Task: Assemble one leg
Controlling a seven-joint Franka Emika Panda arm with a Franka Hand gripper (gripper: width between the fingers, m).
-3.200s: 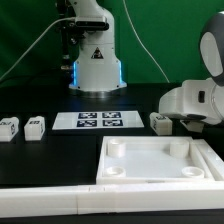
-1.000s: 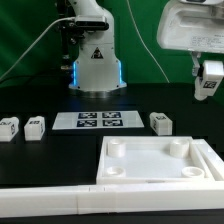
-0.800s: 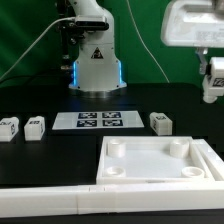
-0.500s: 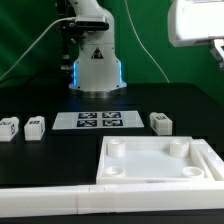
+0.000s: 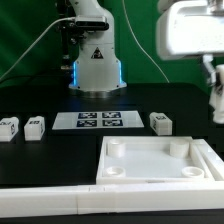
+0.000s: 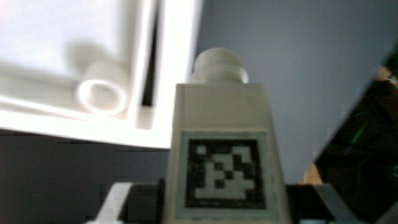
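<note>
My gripper (image 5: pixel 214 76) hangs high at the exterior view's right edge, shut on one leg (image 5: pixel 216 98), which points down, well above the table. In the wrist view the gripper (image 6: pixel 221 203) clamps this leg (image 6: pixel 221 130) between both fingers (image 6: pixel 143 200); its tag faces the camera and its round peg end points away. Three more legs lie on the table: two (image 5: pixel 9 126) (image 5: pixel 35 126) at the exterior view's left, one (image 5: pixel 160 122) right of the marker board (image 5: pixel 98 120).
The large white tray-like piece with round corner sockets (image 5: pixel 160 180) lies in front of the marker board; one socket shows in the wrist view (image 6: pixel 102 95). A long white bar (image 5: pixel 50 202) runs along the front. The robot base (image 5: pixel 95 60) stands behind.
The gripper rose from the table with the leg, swung toward the exterior view's right edge, and the leg now hangs high and upright. The other legs have not moved.
</note>
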